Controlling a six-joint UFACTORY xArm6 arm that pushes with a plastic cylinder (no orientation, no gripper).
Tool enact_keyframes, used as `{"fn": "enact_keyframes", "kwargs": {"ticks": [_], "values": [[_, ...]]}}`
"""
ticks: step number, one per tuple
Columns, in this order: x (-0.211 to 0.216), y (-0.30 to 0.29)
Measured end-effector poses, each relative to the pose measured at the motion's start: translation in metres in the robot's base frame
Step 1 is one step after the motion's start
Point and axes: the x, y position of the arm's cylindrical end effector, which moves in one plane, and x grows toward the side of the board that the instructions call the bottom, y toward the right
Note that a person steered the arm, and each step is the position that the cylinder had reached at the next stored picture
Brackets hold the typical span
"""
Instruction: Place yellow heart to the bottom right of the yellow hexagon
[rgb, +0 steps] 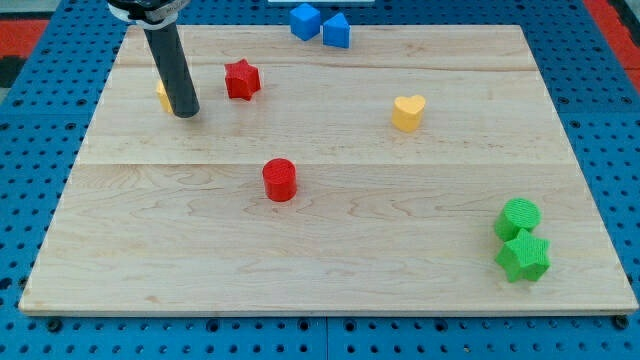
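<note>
The yellow heart (408, 112) lies on the wooden board (330, 240), right of centre in the upper half. The yellow hexagon (163, 95) is at the upper left, mostly hidden behind my rod; only its left edge shows. My tip (186, 112) rests on the board right against the hexagon's right side. The heart is far to the right of both the tip and the hexagon.
A red star (241, 79) lies just right of my rod. A red cylinder (280, 180) stands near the middle. A blue cube (305, 20) and another blue block (336, 31) sit at the top edge. A green cylinder (519, 217) and green star (523, 256) are at the lower right.
</note>
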Motion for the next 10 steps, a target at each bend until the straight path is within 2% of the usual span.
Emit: {"fn": "enact_keyframes", "kwargs": {"ticks": [1,2,3,4,5,6,7,8,9,10], "values": [[-0.013,-0.013],[-0.064,-0.047],[-0.115,-0.047],[-0.103,0.004],[-0.101,0.142],[-0.077,0.275],[-0.022,0.353],[0.024,0.29],[0.022,0.171],[0.025,0.139]]}}
